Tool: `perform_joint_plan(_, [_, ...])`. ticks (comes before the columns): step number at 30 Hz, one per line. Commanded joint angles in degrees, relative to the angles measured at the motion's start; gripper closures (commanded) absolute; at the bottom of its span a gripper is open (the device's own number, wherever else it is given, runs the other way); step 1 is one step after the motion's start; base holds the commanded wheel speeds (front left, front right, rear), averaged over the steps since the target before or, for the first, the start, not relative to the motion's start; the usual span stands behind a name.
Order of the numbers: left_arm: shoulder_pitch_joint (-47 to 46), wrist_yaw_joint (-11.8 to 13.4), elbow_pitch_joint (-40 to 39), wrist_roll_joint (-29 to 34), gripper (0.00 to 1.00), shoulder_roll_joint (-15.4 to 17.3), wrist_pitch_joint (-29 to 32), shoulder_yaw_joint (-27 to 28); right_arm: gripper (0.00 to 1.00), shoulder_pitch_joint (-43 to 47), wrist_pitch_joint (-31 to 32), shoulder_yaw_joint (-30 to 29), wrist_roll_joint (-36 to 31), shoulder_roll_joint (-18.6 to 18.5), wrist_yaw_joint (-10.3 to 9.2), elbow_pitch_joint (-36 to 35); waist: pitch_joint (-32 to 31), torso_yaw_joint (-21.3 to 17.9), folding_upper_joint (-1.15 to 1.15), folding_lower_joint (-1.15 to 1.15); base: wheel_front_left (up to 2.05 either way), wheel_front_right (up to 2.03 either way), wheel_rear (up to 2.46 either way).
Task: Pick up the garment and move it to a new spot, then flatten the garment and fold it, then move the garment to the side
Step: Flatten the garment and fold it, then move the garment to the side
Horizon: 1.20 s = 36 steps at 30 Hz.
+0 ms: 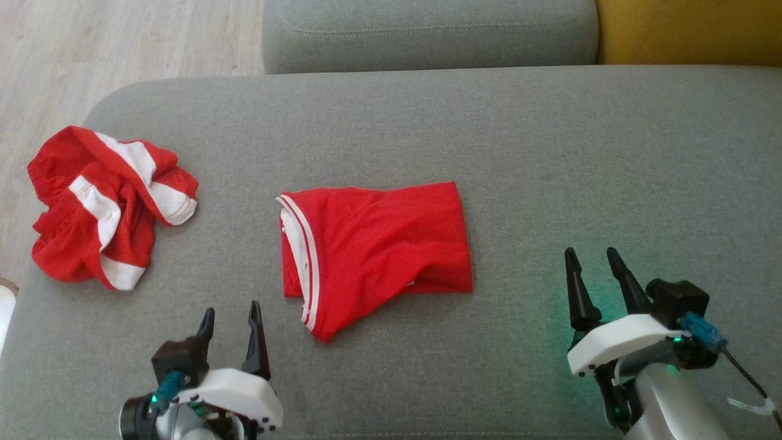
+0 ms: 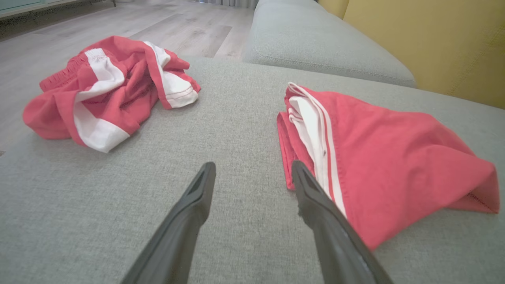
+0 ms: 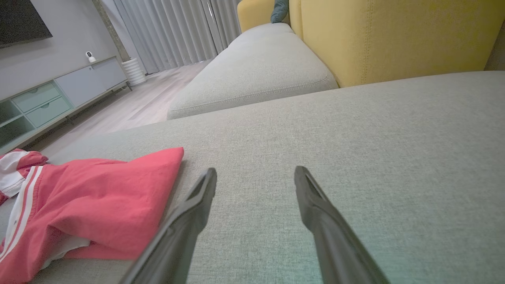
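The folded red garment (image 1: 376,250) is seen at the middle of the grey sofa cushion (image 1: 550,153), judged ready to be moved aside. The left claw (image 1: 231,308) is held wide and empty at seven o'clock of it. The right claw (image 1: 591,252) is likewise spread wide and empty at four o'clock, well apart from the cloth.

Now the risks. If only the top layer is pinched, the fold could be pulled open, since the layers are stacked loosely and one corner sags out at six o'clock. If the cloth is dragged rather than lifted, it could be bunched by the cushion's rough weave. A crumpled red-and-white garment (image 1: 104,205) lies at nine o'clock near the cushion's edge. It could be grabbed by mistake, or be nudged off onto the floor (image 1: 122,36).

As for containers, nothing here is held in one: both garments lie loose on the cushion.
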Motion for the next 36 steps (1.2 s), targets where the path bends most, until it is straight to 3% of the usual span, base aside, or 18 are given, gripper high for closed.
perform_joint_plan(1, [-1.1, 0.2, -2.0, 0.3, 0.00, 0.4, -0.7, 2.0, 0.00, -1.3, -0.6, 1.7, 0.5, 0.4, 0.37, -1.6, -0.3, 0.1, 0.00, 0.00, 0.00, 0.00, 0.00])
perform_joint_plan(8, [-1.7, -0.1, -2.2, 0.0, 0.00, 0.4, -0.7, 0.6, 0.00, -1.9, -0.6, 2.6, 1.5, 0.4, 0.37, -1.1, 1.0, 1.4, 0.00, 0.00, 0.00, 0.00, 0.00])
perform_joint_plan(13, [-3.1, -0.7, -2.4, -0.5, 0.00, 0.4, -0.7, -1.5, 0.00, -4.2, -0.6, 6.8, 4.2, 0.4, 0.37, 1.0, 2.9, 3.8, 0.00, 0.00, 0.00, 0.00, 0.00])
perform_joint_plan(19, [-4.4, -1.2, -2.3, -1.2, 0.00, 0.4, -0.7, -4.1, 0.00, -9.8, -0.3, 12.4, 8.5, 0.4, 0.37, 6.1, 5.1, 7.8, 0.00, 0.00, 0.00, 0.00, 0.00])
perform_joint_plan(26, [-5.0, -1.5, -2.0, -1.4, 0.00, 0.4, -0.7, -5.1, 0.00, -14.6, 0.5, 14.0, 10.3, 0.4, 0.37, 14.7, 6.2, 11.1, 0.00, 0.00, 0.00, 0.00, 0.00])
perform_joint_plan(27, [-5.1, -1.6, -2.0, -1.5, 0.00, 0.4, -0.7, -5.2, 0.06, -15.2, 0.6, 14.0, 10.6, 0.4, 0.37, 16.1, 6.4, 11.4, 0.00, 0.00, 0.00, 0.00, 0.00])
perform_joint_plan(28, [-5.1, -1.6, -2.0, -1.5, 0.00, 0.4, -0.7, -5.2, 0.20, -15.8, 1.0, 14.3, 10.4, 0.4, 0.37, 17.8, 6.4, 11.6, 0.00, 0.00, 0.00, 0.00, 0.00])
perform_joint_plan(29, [-5.1, -1.7, -2.0, -1.6, 0.00, 0.4, -0.7, -5.2, 0.52, -16.1, 1.4, 14.7, 10.4, 0.4, 0.37, 19.4, 6.4, 11.8, 0.00, 0.00, 0.00, 0.00, 0.00])
perform_joint_plan(31, [-5.1, -1.7, -2.0, -1.7, 0.00, 0.4, -0.7, -5.3, 1.00, -16.7, 1.6, 15.2, 10.7, 0.4, 0.37, 21.8, 6.6, 12.1, 0.00, 0.00, 0.00, 0.00, 0.00])
perform_joint_plan(36, [-5.0, -1.6, -2.1, -1.7, 0.00, 0.4, -0.7, -5.0, 1.00, -17.9, 0.6, 16.5, 12.5, 0.4, 0.37, 24.2, 6.6, 11.6, 0.00, 0.00, 0.00, 0.00, 0.00])
